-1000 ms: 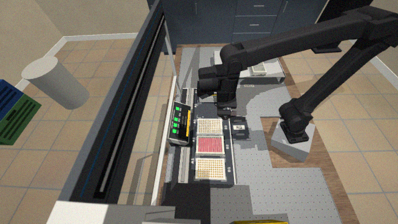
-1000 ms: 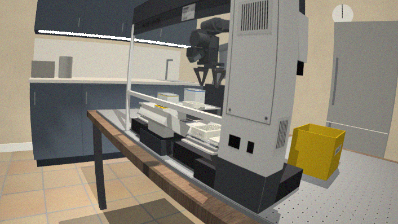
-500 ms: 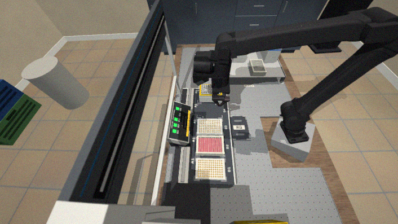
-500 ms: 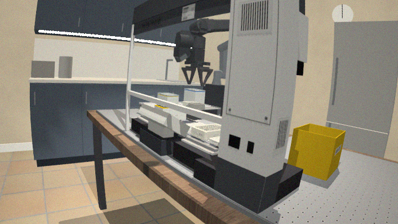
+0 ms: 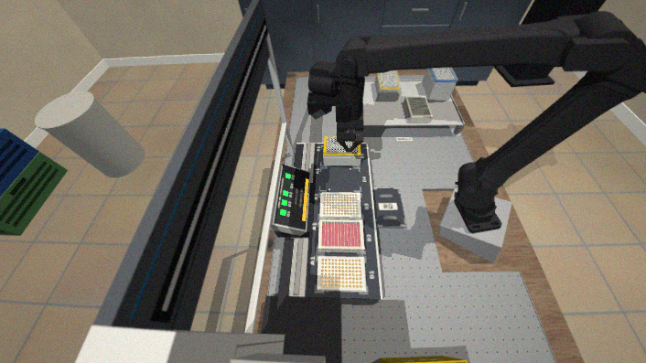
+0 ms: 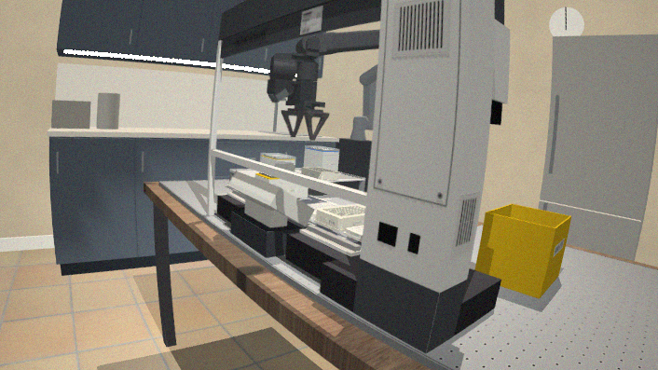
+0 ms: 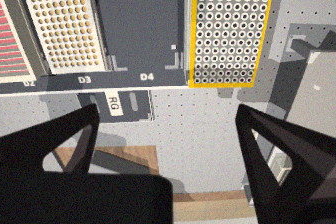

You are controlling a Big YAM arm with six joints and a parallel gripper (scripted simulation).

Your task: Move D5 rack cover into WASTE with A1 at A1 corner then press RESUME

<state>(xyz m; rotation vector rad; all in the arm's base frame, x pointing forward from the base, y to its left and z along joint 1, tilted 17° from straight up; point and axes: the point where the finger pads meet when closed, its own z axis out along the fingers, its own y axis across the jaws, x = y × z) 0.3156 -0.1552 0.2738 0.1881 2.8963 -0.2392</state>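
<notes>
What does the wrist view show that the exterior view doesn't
Only the wrist view shows the D2, D3 and D4 deck labels, the bare D4 position, the RG nest and the yellow-rimmed tip rack from above. Only the exterior view shows the yellow waste bin, the liquid handler's side panel and the gripper hanging high over the deck. Both show the fingers spread wide, holding nothing.

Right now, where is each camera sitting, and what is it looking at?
Top: high overhead, looking down on the deck; the whole arm shows, reaching to the yellow tip rack.
Exterior: beside the table, looking along it past the liquid handler's tower; the open gripper hangs high, the yellow bin stands behind.
Wrist: on the arm's end, looking down; both fingers frame D4 and the rack.
Top and wrist share the rack.
</notes>
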